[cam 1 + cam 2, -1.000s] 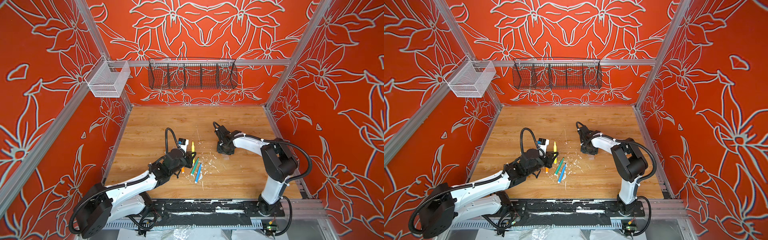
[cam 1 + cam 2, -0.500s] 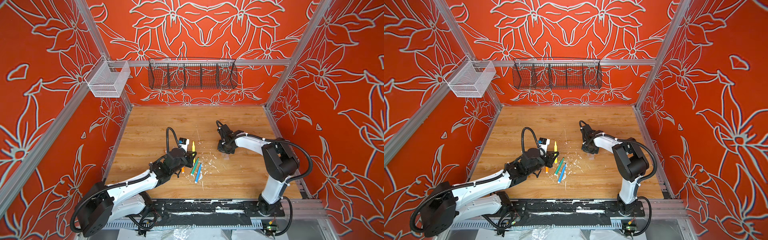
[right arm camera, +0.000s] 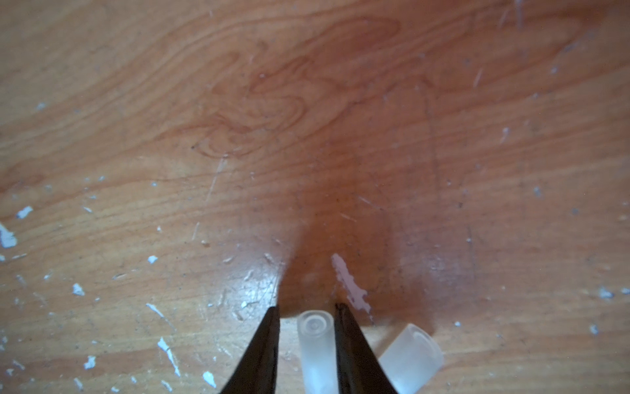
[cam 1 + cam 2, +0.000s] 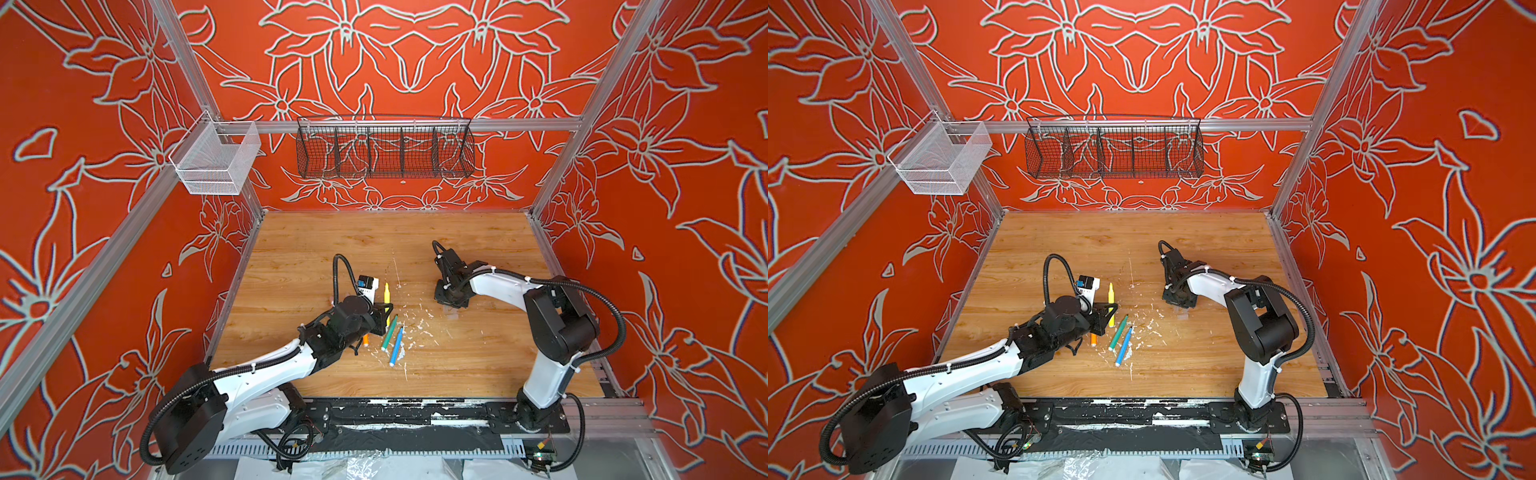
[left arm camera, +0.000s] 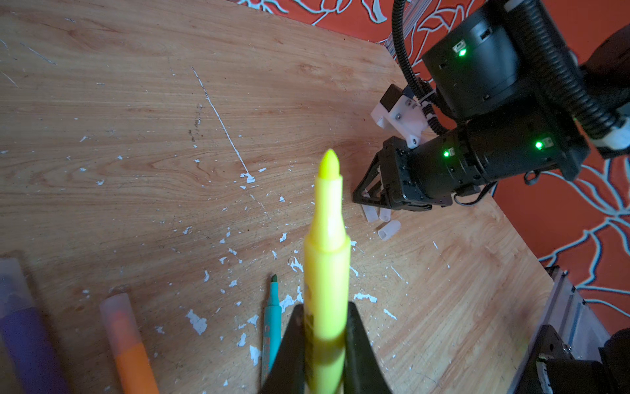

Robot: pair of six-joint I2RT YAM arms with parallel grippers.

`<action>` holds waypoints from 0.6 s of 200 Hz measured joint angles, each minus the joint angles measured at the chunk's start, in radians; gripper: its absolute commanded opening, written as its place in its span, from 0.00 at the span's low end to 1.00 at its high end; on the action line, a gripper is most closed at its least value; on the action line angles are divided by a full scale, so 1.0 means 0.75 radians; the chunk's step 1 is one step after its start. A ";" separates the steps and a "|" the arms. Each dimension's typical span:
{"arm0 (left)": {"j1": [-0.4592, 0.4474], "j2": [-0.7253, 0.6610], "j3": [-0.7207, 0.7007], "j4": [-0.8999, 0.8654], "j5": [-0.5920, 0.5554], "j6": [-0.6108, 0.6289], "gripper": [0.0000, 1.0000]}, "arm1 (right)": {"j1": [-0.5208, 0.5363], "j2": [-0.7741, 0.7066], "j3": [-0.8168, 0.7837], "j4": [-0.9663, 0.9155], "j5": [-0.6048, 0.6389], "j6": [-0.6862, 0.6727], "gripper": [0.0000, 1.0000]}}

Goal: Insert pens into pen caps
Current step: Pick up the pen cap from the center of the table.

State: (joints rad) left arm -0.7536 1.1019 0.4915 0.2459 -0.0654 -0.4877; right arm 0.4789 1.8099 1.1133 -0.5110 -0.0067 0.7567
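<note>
Scuffed wooden bench point(image 4: 457, 365), orange flowered walls all round. Nearest the front edge, the blue pen point(image 4: 397, 346) and green pen point(image 4: 390, 332) lie side by side among white flecks, and the orange pen point(image 4: 365, 340) is just beside them, capped. The left gripper point(image 5: 325, 317) is clamped tight on the yellow pen point(image 5: 327, 259), its tip bare. Farther back, the right gripper point(image 3: 306, 308) sits low with its jaws slightly parted either side of a pen cap point(image 3: 315, 341) lying on the wood, not squeezing it. Another cap point(image 3: 410, 358) lies just beside.
</note>
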 measured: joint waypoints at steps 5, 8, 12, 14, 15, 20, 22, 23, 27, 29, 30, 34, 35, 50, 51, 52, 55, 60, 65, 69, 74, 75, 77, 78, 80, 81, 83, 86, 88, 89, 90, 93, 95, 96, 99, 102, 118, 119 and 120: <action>0.000 0.000 0.000 -0.001 0.000 0.000 0.00 | 0.002 0.000 0.000 0.000 0.000 -0.002 0.32; 0.000 0.000 0.001 -0.002 0.000 0.000 0.00 | 0.003 0.000 0.000 0.000 0.001 -0.002 0.32; 0.000 0.000 0.001 -0.002 0.000 0.000 0.00 | 0.004 0.000 0.000 0.000 0.003 -0.003 0.32; 0.000 0.000 0.001 -0.002 0.000 0.000 0.00 | 0.005 0.000 0.000 0.000 0.004 -0.003 0.32; 0.000 0.000 0.001 -0.002 0.000 0.000 0.00 | 0.006 0.000 0.000 0.000 0.004 -0.003 0.32; 0.000 0.000 0.001 -0.003 0.000 0.000 0.00 | 0.008 0.000 0.000 -0.001 0.008 -0.006 0.32; 0.000 0.000 0.001 -0.004 0.000 0.000 0.00 | 0.009 0.000 0.000 -0.001 0.009 -0.007 0.32; 0.000 0.000 0.001 -0.004 0.000 0.000 0.00 | 0.010 0.000 0.000 -0.001 0.010 -0.007 0.32; 0.000 0.000 0.001 -0.006 0.000 0.000 0.00 | 0.012 0.000 0.000 -0.001 0.014 -0.008 0.32; 0.000 0.000 0.001 -0.006 0.000 0.000 0.00 | 0.013 0.000 0.000 -0.001 0.015 -0.008 0.32; 0.000 0.000 0.001 -0.006 0.000 0.000 0.00 | 0.013 0.000 0.000 -0.001 0.017 -0.009 0.32; 0.000 0.000 0.001 -0.007 0.000 0.000 0.00 | 0.016 0.000 0.000 -0.001 0.021 -0.010 0.32; 0.000 0.000 0.001 -0.007 0.000 0.000 0.00 | 0.017 0.000 0.000 -0.001 0.023 -0.011 0.32; 0.000 0.001 0.001 -0.008 0.000 0.000 0.00 | 0.024 0.000 -0.001 -0.001 0.040 -0.014 0.30; 0.000 0.000 0.001 -0.008 0.000 0.000 0.00 | 0.025 0.000 -0.001 -0.001 0.041 -0.014 0.30; 0.000 0.001 0.001 -0.008 0.000 0.000 0.00 | 0.025 0.000 -0.001 -0.001 0.042 -0.015 0.30; 0.000 0.001 0.001 -0.008 0.000 0.000 0.00 | 0.026 0.000 -0.001 -0.002 0.045 -0.016 0.29; 0.000 0.001 0.001 -0.008 0.000 0.000 0.00 | 0.027 0.001 -0.001 -0.002 0.049 -0.020 0.28; 0.000 0.001 0.001 -0.008 0.000 0.000 0.00 | 0.028 0.001 -0.001 -0.004 0.054 -0.020 0.27; 0.000 0.002 0.001 -0.009 0.000 0.000 0.00 | 0.028 0.001 -0.001 -0.006 0.057 -0.021 0.26; 0.000 0.002 0.001 -0.009 0.000 0.000 0.00 | 0.029 0.002 -0.001 -0.007 0.060 -0.024 0.25; 0.000 0.003 0.001 -0.009 0.000 0.000 0.00 | 0.030 0.002 -0.001 -0.008 0.061 -0.023 0.25; 0.000 0.003 0.002 -0.009 0.000 0.000 0.00 | 0.030 0.002 -0.001 -0.008 0.063 -0.021 0.24; 0.000 0.003 0.002 -0.009 0.000 0.000 0.00 | 0.030 0.002 -0.001 -0.008 0.064 -0.022 0.24; 0.000 0.004 0.003 -0.010 0.000 0.000 0.00 | 0.030 0.002 -0.001 -0.009 0.064 -0.024 0.24; 0.000 0.004 0.003 -0.010 0.000 0.000 0.00 | 0.030 0.002 -0.001 -0.009 0.065 -0.025 0.24; 0.000 0.005 0.004 -0.011 0.001 0.000 0.00 | 0.030 0.002 -0.001 -0.010 0.067 -0.023 0.23; 0.000 0.007 0.006 -0.012 0.001 0.000 0.00 | 0.030 0.003 -0.001 -0.010 0.067 -0.024 0.23; 0.000 0.008 0.007 -0.013 0.001 0.000 0.00 | 0.030 0.003 -0.001 -0.011 0.068 -0.026 0.22; 0.000 0.008 0.007 -0.013 0.001 0.000 0.00 | 0.030 0.003 -0.001 -0.011 0.069 -0.025 0.22; 0.000 0.009 0.008 -0.014 0.001 0.000 0.00 | 0.030 0.003 -0.001 -0.011 0.069 -0.024 0.22; 0.000 0.010 0.009 -0.014 0.002 0.000 0.00 | 0.030 0.003 -0.001 -0.011 0.069 -0.027 0.21; 0.000 0.011 0.011 -0.015 0.003 0.000 0.00 | 0.030 0.003 -0.001 -0.012 0.070 -0.025 0.21; 0.000 0.012 0.011 -0.015 0.003 0.000 0.00 | 0.030 0.003 -0.001 -0.012 0.071 -0.025 0.21; 0.000 0.014 0.014 -0.017 0.005 0.000 0.00 | 0.030 0.003 -0.001 -0.012 0.070 -0.027 0.20; 0.000 0.016 0.016 -0.017 0.007 0.000 0.00 | 0.030 0.003 -0.001 -0.012 0.071 -0.026 0.20; 0.000 0.024 0.023 -0.016 0.021 0.000 0.00 | 0.030 0.003 -0.001 -0.013 0.072 -0.026 0.18; 0.000 0.024 0.023 -0.016 0.022 0.000 0.00 | 0.030 0.003 -0.001 -0.013 0.072 -0.027 0.18; 0.000 0.025 0.024 -0.015 0.023 0.000 0.00 | 0.030 0.003 -0.001 -0.013 0.072 -0.027 0.18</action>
State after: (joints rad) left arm -0.7536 1.1206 0.5095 0.2344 -0.0479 -0.4877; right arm 0.5014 1.8118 1.1130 -0.5205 0.0475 0.7361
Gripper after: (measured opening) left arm 0.140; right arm 0.190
